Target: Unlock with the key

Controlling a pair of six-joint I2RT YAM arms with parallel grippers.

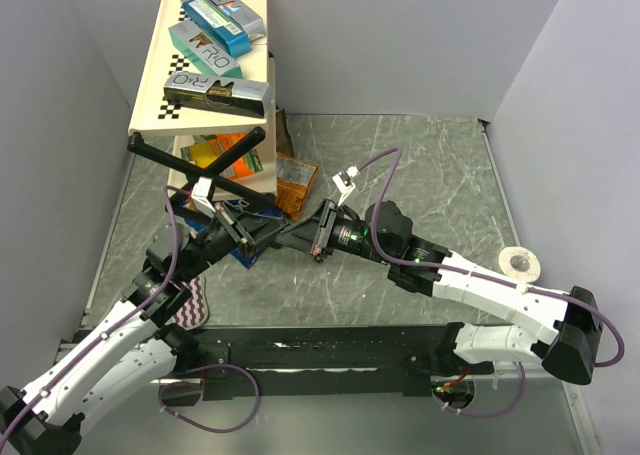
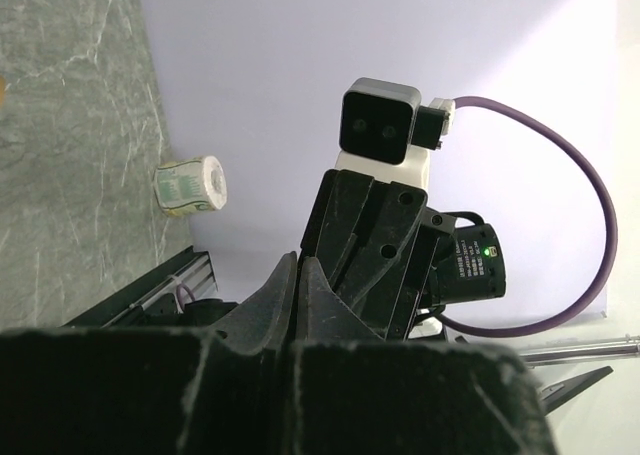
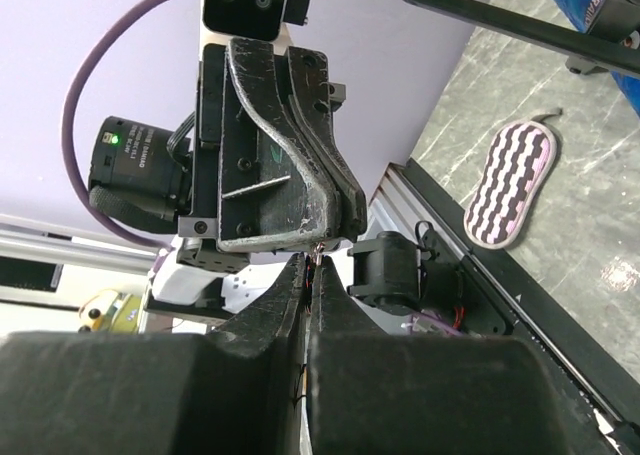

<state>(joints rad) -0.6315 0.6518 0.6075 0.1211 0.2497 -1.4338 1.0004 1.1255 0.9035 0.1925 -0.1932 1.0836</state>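
My two grippers meet tip to tip above the middle of the table. The left gripper comes in from the lower left with its fingers pressed together; nothing shows between them. The right gripper faces it from the right. Its jaws are shut on a tiny thin metal piece, apparently the key, which pokes out at the tips. That piece touches the lower end of the left gripper's fingers. Most of the key is hidden between the pads.
A tilted shelf with blue and black boxes stands at the back left, orange packets below it. A striped pad lies near the left arm. A tape roll sits at the right. A black rail runs along the near edge.
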